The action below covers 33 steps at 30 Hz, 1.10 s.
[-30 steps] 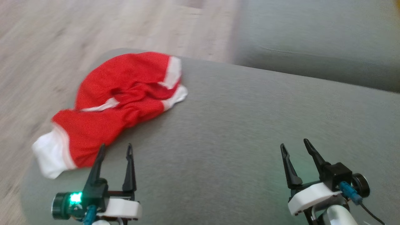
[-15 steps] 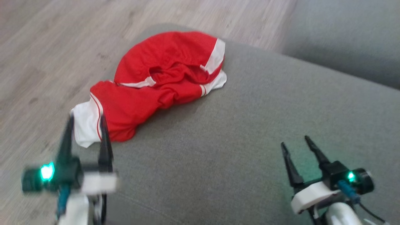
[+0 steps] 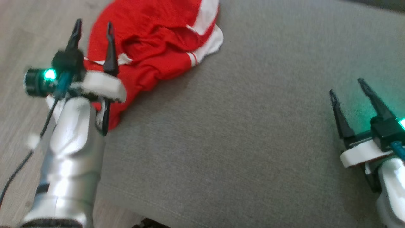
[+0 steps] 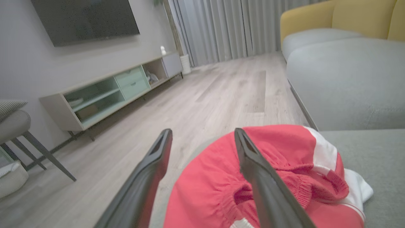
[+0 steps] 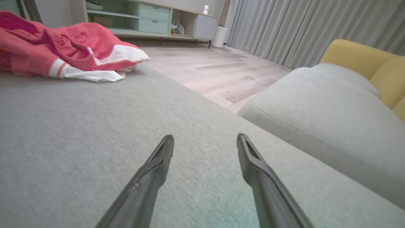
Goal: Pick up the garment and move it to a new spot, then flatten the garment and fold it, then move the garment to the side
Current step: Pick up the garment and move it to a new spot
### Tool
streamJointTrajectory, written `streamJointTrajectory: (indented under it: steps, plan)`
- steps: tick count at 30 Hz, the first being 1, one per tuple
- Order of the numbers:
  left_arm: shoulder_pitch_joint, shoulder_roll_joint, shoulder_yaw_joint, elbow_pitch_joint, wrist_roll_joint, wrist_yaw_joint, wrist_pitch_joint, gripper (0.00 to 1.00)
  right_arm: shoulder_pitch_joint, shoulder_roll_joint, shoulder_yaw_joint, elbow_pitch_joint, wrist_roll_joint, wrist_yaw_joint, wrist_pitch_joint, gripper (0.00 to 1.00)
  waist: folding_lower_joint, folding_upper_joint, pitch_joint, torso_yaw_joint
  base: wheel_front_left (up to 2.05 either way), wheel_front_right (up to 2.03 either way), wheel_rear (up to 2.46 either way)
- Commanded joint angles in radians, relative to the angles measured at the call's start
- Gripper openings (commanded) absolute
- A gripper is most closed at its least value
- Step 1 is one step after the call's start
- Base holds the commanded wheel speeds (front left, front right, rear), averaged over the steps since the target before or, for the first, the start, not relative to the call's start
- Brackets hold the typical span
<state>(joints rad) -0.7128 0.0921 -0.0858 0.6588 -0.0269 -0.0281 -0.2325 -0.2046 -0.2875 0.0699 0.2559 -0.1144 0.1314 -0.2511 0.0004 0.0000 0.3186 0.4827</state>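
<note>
The garment point(image 3: 152, 47) lies bunched at the cushion's point(image 3: 237, 126) far left corner. The left jaws hover apart, straddling its left edge (the right jaws, also apart, hang over bare cushion, well away). Best to descend straight and pinch a thick fold.

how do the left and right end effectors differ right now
The left end effector is at the red garment's edge; the right end effector is over bare grey cushion, well away from it. The left is extended further forward than the right. Both are open and empty.
</note>
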Motion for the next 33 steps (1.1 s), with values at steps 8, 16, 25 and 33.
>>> streamJointTrajectory:
  steps: [8,16,25,33]
  plan:
    - [-0.170,0.020,0.025,0.312,-0.022,0.036,0.120,1.00,-0.028,-0.060,0.019,-0.036,0.009,-0.001,-0.011,1.00,-0.0004,0.0000,0.142,-0.053,0.00,0.00,0.00]
    - [-0.225,0.067,-0.016,0.381,0.038,0.125,0.014,0.00,-0.034,-0.038,0.030,-0.026,0.008,-0.001,-0.011,1.00,-0.0004,0.0000,0.123,-0.055,0.00,0.00,0.00]
    - [-0.298,0.129,-0.063,0.168,0.071,0.117,-0.029,0.00,-0.048,0.054,0.079,0.003,0.023,-0.001,-0.011,1.00,-0.0004,0.0000,0.006,-0.121,0.00,0.00,0.00]
    - [-0.353,0.192,-0.088,-0.041,0.057,0.022,-0.009,0.00,-0.049,0.177,0.049,-0.009,0.056,-0.001,-0.011,1.00,-0.0004,0.0000,-0.136,-0.323,0.00,0.00,0.00]
